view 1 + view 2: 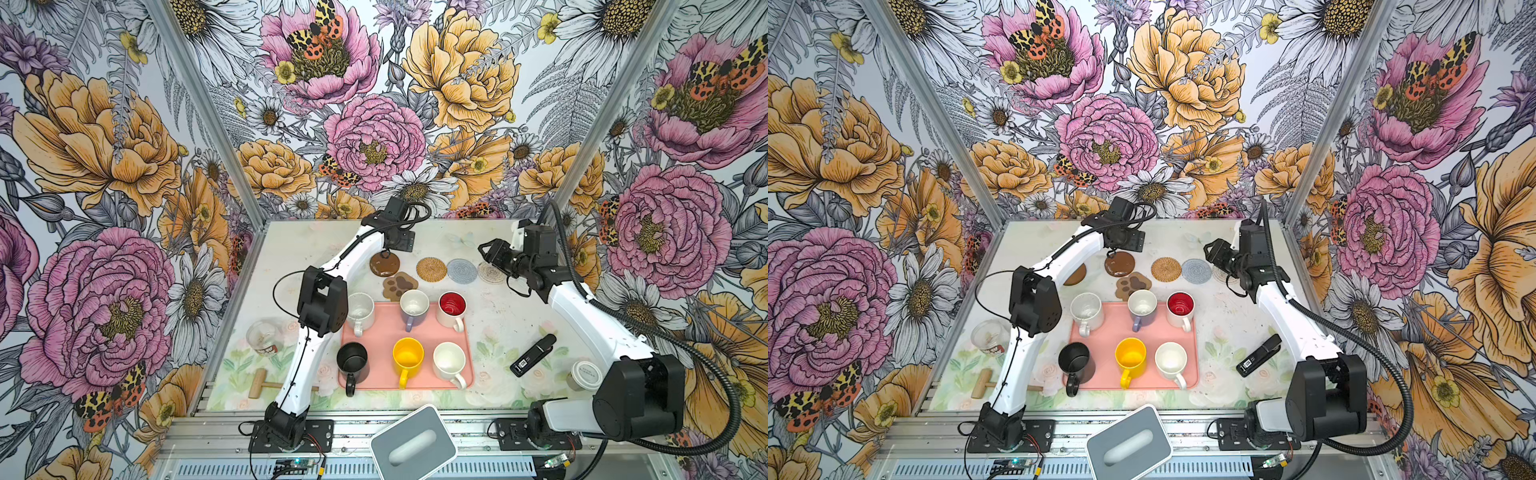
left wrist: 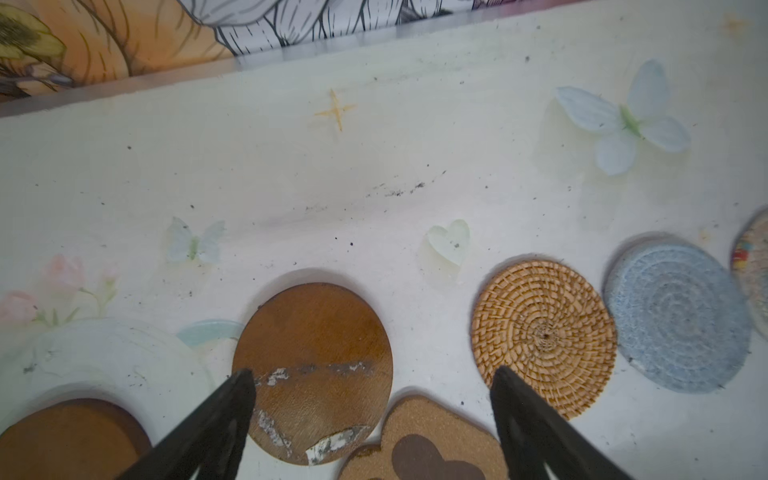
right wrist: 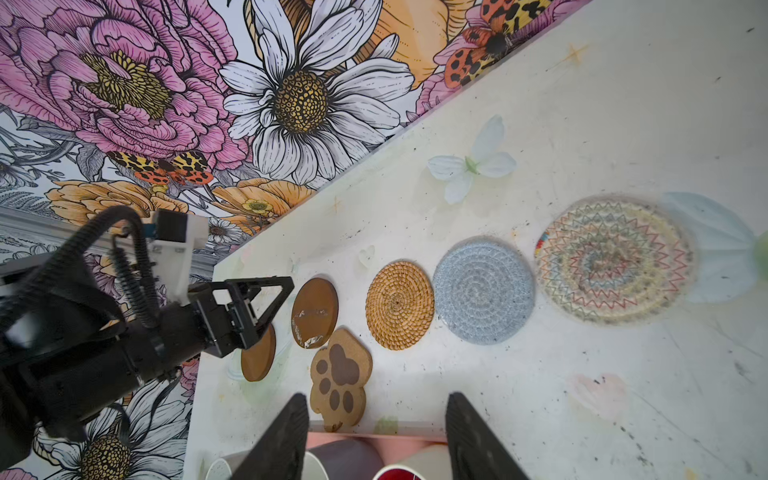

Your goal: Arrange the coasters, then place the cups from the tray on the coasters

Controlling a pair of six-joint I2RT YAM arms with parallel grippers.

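Note:
A row of coasters lies at the back of the table: a brown disc (image 1: 385, 264), rattan (image 1: 431, 269), grey-blue (image 1: 461, 271) and cream lacy (image 1: 490, 273) rounds. The paw-print (image 1: 399, 284) overlaps the disc's near edge. Another brown disc (image 1: 1076, 275) shows behind the left arm. My left gripper (image 1: 386, 250) hovers open over the scuffed brown disc (image 2: 316, 365), holding nothing. My right gripper (image 1: 485, 252) hangs open and empty beside the lacy round (image 3: 615, 259). On the pink tray (image 1: 386, 332) stand white (image 1: 360, 309), lavender (image 1: 414, 305), red-lined (image 1: 451, 307), black (image 1: 352, 361), yellow (image 1: 408, 355) and cream (image 1: 449, 360) cups.
A clear glass jar (image 1: 263, 337) and a wooden mallet (image 1: 259, 383) lie at the front left. A black stapler-like device (image 1: 533, 355) and a small white-lidded jar (image 1: 584, 375) sit at the right. A grey box with an oval slot (image 1: 413, 442) rests on the front rail.

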